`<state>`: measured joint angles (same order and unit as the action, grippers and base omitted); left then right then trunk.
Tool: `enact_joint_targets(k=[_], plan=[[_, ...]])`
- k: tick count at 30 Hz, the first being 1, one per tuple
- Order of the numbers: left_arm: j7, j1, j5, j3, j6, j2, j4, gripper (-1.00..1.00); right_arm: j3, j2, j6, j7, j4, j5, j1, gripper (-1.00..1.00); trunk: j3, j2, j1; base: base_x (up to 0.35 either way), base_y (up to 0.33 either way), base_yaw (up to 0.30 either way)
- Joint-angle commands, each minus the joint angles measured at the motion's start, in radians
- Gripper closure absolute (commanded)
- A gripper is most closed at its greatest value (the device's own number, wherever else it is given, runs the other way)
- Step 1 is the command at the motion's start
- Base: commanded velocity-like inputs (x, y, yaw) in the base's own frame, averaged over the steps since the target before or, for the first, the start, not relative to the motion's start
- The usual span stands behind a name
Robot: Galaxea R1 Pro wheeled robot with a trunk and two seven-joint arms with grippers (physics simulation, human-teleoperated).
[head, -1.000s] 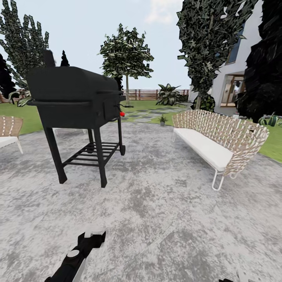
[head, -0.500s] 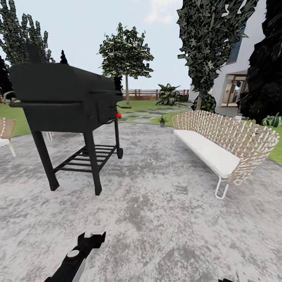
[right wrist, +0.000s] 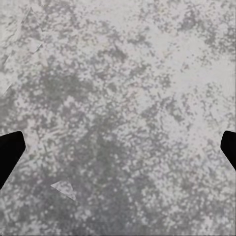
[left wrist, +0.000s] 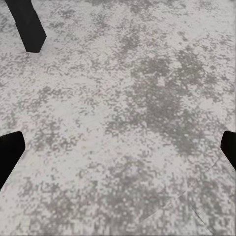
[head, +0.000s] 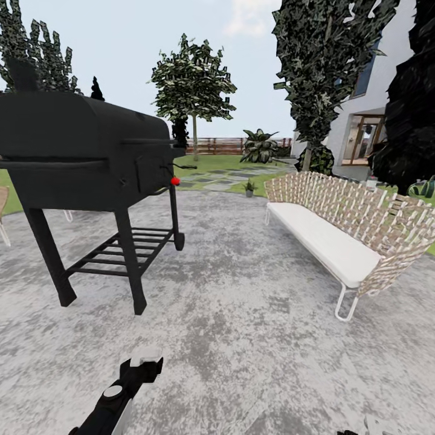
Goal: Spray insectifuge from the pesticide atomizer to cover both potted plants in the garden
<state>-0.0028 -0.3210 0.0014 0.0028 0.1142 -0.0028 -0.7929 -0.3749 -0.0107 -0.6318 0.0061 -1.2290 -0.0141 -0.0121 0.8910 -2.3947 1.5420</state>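
The pesticide atomizer is out of view. Far ahead, at the patio's far edge, stands a small low leafy plant (head: 249, 187), too small to tell whether it is one of the potted plants. My left gripper (head: 143, 364) hangs low over the grey patio. In the left wrist view my left gripper (left wrist: 118, 152) is open, its dark fingertips (left wrist: 9, 150) wide apart over bare paving. My right gripper (right wrist: 118, 152) is open too, with nothing between its fingertips (right wrist: 10, 147) but paving.
A big black barbecue grill (head: 84, 157) on legs stands close at the left. A woven sofa (head: 338, 223) with a white cushion stands at the right. Grey patio (head: 241, 302) runs between them toward stepping stones (head: 211, 179), lawn, trees and a wooden fence (head: 217, 145).
The whole view has advanced: the grill has grown and slid left, and the sofa has come nearer on the right. Both arms hold the same pose, grippers unchanged.
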Motion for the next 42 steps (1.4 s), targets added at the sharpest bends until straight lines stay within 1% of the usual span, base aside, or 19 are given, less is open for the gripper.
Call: enact_joint_targets(k=[1, 39, 41, 42], plan=[[0.000, 0.000, 0.000, 0.000, 0.006, 0.000, -0.002, -1.00, 0.000, 0.000, -0.005, 0.000, -0.002, -0.001, 0.000, -1.00, 0.001, 0.000, 0.000, 0.334, -0.004, 0.000], [0.000, 0.000, 0.000, 0.000, 0.006, 0.000, -0.001, -1.00, -0.001, -0.001, -0.003, 0.006, -0.002, -0.001, 0.000, -1.00, 0.001, 0.000, 0.000, 0.337, 0.000, 0.000], [0.000, -0.001, 0.000, 0.000, 0.006, 0.000, -0.002, -1.00, -0.001, -0.001, -0.003, 0.006, -0.001, -0.001, 0.000, -1.00, 0.001, 0.000, 0.000, 0.337, 0.000, 0.000], [-0.004, -0.006, -0.001, -0.001, 0.007, -0.005, -0.007, -1.00, -0.007, -0.007, -0.009, 0.012, -0.007, -0.007, 0.006, -1.00, 0.001, 0.000, 0.000, 0.000, 0.000, 0.000]])
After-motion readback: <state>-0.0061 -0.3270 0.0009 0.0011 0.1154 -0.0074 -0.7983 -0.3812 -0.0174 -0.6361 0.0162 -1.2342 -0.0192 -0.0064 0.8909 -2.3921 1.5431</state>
